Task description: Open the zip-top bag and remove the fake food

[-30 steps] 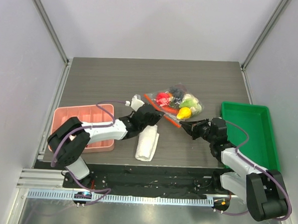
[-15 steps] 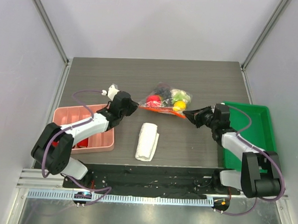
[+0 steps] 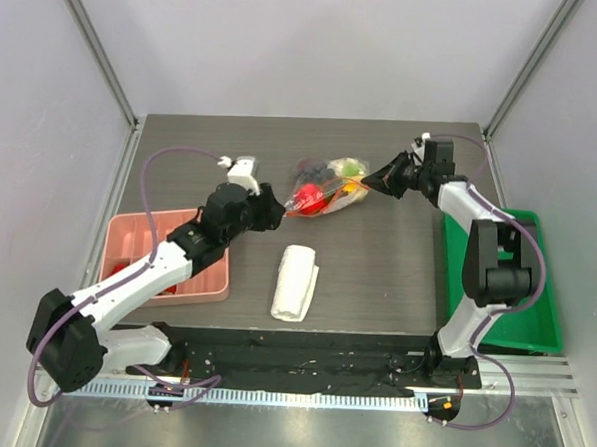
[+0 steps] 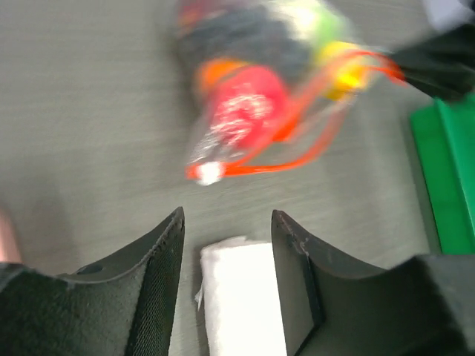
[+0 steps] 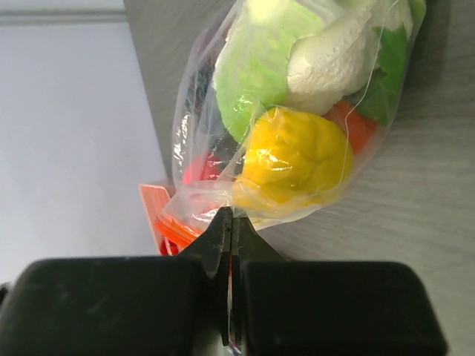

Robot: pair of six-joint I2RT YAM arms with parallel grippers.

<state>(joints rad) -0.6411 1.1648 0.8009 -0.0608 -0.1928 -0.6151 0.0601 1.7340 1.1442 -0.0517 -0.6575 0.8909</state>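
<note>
The zip-top bag (image 3: 326,183) lies at the far middle of the table, full of fake food (image 3: 310,194): red, yellow, green and dark pieces. My right gripper (image 3: 373,182) is shut on the bag's right edge. In the right wrist view its jaws (image 5: 230,216) pinch the clear plastic just below a yellow piece (image 5: 293,159). My left gripper (image 3: 275,210) stands open just left of the bag and holds nothing. In the blurred left wrist view the bag (image 4: 252,96) lies ahead of the open gripper (image 4: 226,230), and the orange zip strip (image 4: 297,159) loops out from the white slider (image 4: 210,172).
A folded white cloth (image 3: 295,281) lies near the table's front middle, below my left fingers (image 4: 159,267). A pink compartment tray (image 3: 138,237) sits at the left under the left arm. At the right edge stands a green bin (image 3: 510,295).
The left gripper has opened and let go of the bag's slider end. The right gripper has drawn the bag's right edge toward the far side of the table.
</note>
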